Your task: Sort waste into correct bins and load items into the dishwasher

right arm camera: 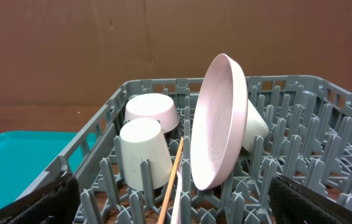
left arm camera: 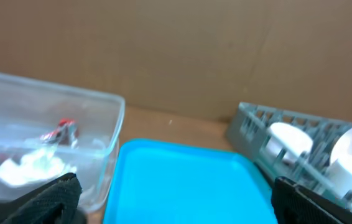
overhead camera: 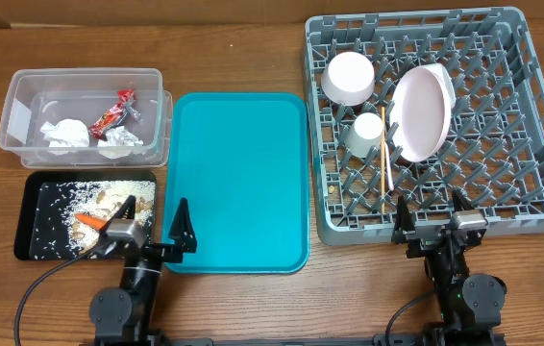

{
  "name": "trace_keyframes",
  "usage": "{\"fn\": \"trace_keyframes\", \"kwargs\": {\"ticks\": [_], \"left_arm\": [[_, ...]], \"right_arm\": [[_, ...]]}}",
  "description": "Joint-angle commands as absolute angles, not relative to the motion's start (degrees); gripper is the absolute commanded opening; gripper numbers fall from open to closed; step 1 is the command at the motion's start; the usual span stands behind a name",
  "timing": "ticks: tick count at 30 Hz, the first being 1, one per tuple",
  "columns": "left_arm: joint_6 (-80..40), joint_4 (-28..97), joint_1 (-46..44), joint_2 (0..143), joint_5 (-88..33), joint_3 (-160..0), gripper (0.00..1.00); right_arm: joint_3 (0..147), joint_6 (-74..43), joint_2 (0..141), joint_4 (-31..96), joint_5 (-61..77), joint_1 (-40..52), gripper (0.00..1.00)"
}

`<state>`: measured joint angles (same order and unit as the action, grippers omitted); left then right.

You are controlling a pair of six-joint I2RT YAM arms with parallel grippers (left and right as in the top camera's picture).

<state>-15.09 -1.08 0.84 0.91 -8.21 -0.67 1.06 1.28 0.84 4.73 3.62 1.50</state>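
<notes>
The clear tub (overhead camera: pixel 11 106) at the left holds crumpled white napkins (overhead camera: pixel 65 133) and a red wrapper (overhead camera: pixel 113 111). In front of it, the black tray (overhead camera: pixel 24 219) carries rice, nuts and an orange carrot piece (overhead camera: pixel 89 221). The grey dish rack (overhead camera: pixel 541 115) at the right holds an upside-down bowl (overhead camera: pixel 349 77), a cup (overhead camera: pixel 368 133), an upright plate (overhead camera: pixel 423 111) and a chopstick (overhead camera: pixel 385 163). My left gripper (overhead camera: pixel 155 213) stands open and empty at the teal tray's near-left corner. At the rack's near edge, my right gripper (overhead camera: pixel 431 213) is open and empty too.
A large teal serving tray (overhead camera: pixel 238 163) lies bare between the bins and the rack. In the left wrist view it (left arm camera: pixel 182 180) spreads between the open fingers. The right wrist view looks into the rack past its near pegs (right arm camera: pixel 145 186). A brown wall stands behind the table.
</notes>
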Motion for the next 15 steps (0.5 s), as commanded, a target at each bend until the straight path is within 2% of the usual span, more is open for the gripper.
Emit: {"fn": "trace_keyframes", "kwargs": {"ticks": [1, 5, 10, 15], "left_arm": [[-11.09, 1.98, 0.34, 0.21, -4.82, -0.27, 1.0], [-8.67, 4.43, -0.54, 0.21, 0.51, -0.27, 1.0], [-0.38, 4.38, -0.58, 0.21, 0.64, -0.27, 1.0], [2.83, 4.43, -0.58, 0.21, 0.62, -0.27, 1.0]], "right_arm": [[0.45, 1.32, 0.16, 4.49, 3.51, 1.43, 1.0], [0.45, 1.34, 0.16, 4.49, 3.53, 1.43, 1.0], [0.45, 1.34, 0.16, 4.49, 3.51, 1.43, 1.0], [0.43, 1.32, 0.16, 4.49, 3.51, 1.43, 1.0]]}}
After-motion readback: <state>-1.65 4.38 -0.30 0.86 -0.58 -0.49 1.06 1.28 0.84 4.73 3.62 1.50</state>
